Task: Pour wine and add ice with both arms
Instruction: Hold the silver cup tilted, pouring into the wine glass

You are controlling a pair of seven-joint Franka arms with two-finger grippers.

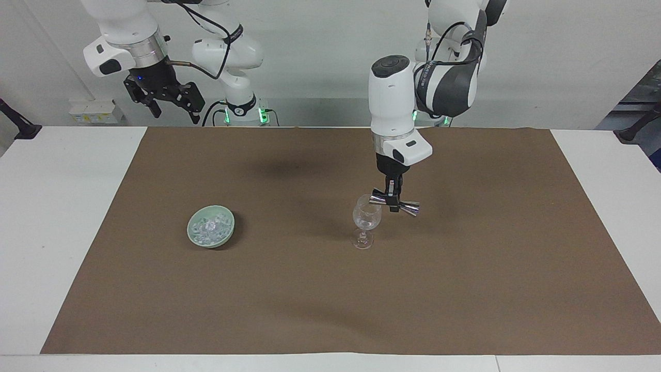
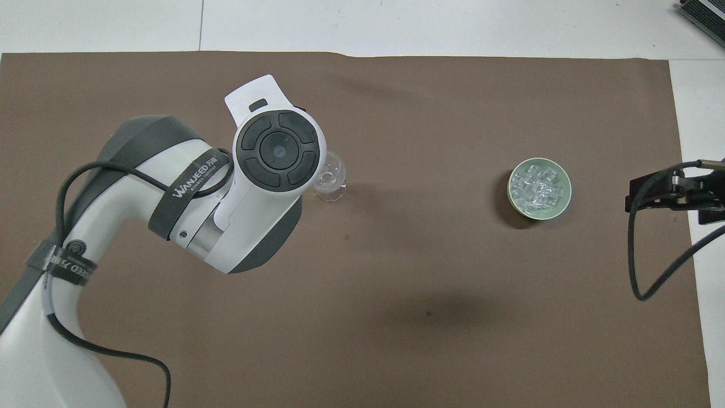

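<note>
The left gripper [image 1: 394,202] is seen clenched on a metal jigger [image 1: 394,202], which is held almost level above the brown mat [image 1: 465,289], with its long axis running along the table from one arm's end toward the other. One mouth of the jigger is placed at the rim of the wine glass [image 1: 366,220], the other mouth pointing away toward the left arm's end of the table. The glass stands upright on the mat directly beneath that mouth, so the pouring step is judged to be in hand; whether liquid is leaving the jigger cannot be told. In the overhead view the left gripper is hidden under its own wrist, and the bowl and foot of the glass [image 2: 330,180] show beside it. The ice [image 1: 209,229] is piled in a small green bowl [image 1: 192,231], set well apart from the glass toward the right arm's end of the table and at about the same distance from the robots. The right gripper [image 1: 170,102] is held released and empty, high over the mat's right side, about as far from the robots as the ice, where the right arm waits. The ice is judged to lie nearer to the right arm, to the side of and below its claw, so the reach for it is expected to fall to that arm once pouring is done.
</note>
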